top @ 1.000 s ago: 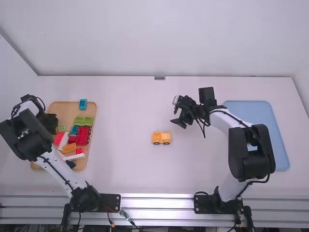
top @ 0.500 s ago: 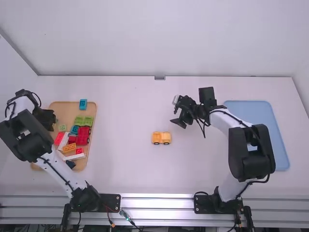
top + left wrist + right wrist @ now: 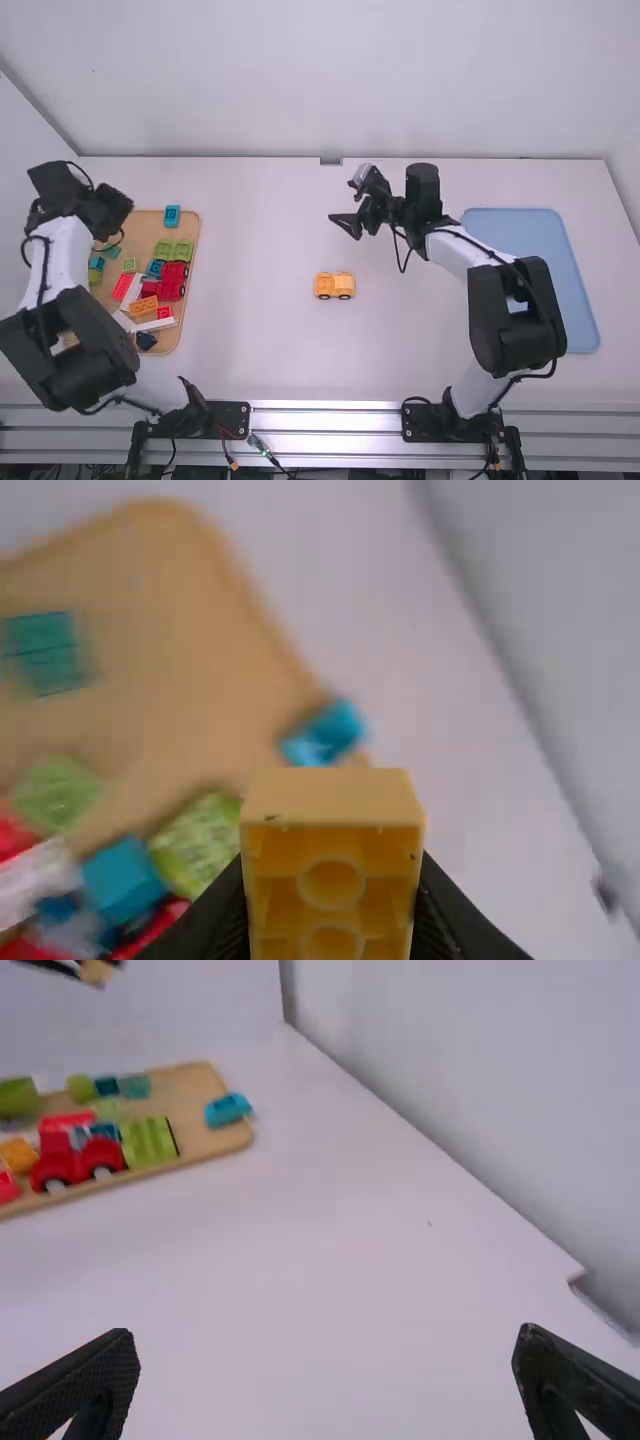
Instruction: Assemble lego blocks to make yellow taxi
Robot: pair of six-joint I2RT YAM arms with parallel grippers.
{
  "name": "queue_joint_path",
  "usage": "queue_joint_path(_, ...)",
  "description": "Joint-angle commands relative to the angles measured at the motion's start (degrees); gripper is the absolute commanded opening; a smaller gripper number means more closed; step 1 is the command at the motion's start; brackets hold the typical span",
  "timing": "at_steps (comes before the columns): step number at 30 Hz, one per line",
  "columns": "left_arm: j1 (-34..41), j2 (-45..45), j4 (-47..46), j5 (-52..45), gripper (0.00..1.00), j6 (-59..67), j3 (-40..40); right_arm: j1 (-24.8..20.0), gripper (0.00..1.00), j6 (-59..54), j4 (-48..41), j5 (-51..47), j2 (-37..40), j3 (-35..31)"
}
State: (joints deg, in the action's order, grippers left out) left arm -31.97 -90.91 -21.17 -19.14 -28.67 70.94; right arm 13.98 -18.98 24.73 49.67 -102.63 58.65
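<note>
Gripped in the left claw (image 3: pixel 105 212): boxy yellow block (image 3: pixel 332 865), hollow side with round tubes showing. Parted wide at the right claw (image 3: pixel 342 200). In the high view, on the surface (image 3: pixel 250 350) at six o'clock from the right claw, between three and four from the left: wheeled yellow vehicle (image 3: pixel 334 286).

Around its nine o'clock, the wooden tray (image 3: pixel 145 225) is hidden by the left arm (image 3: pixel 62 260) (its blocks (image 3: pixel 125 877), seen from the left wrist, blur).
</note>
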Motion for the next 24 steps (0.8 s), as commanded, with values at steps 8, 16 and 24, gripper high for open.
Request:
queue_joint_path(8, 18.9, 8.5, 27.1, -38.3, 0.15, 22.6, -22.0, 2.1, 0.99, 23.8, 7.7, 5.7, -2.9, 4.9)
queue_joint_path(16, 29.0, 3.1, 46.7, -50.7, 0.11, 25.1, -26.7, -0.2, 0.96, 33.3, 12.7, 36.2, -15.1, 16.6)
queue_joint_path(24, 31.5, -3.4, 58.6, -55.9, 0.10, 25.1, -26.8, 2.0, 0.93, 36.0, 11.1, 39.7, -20.0, 21.6)
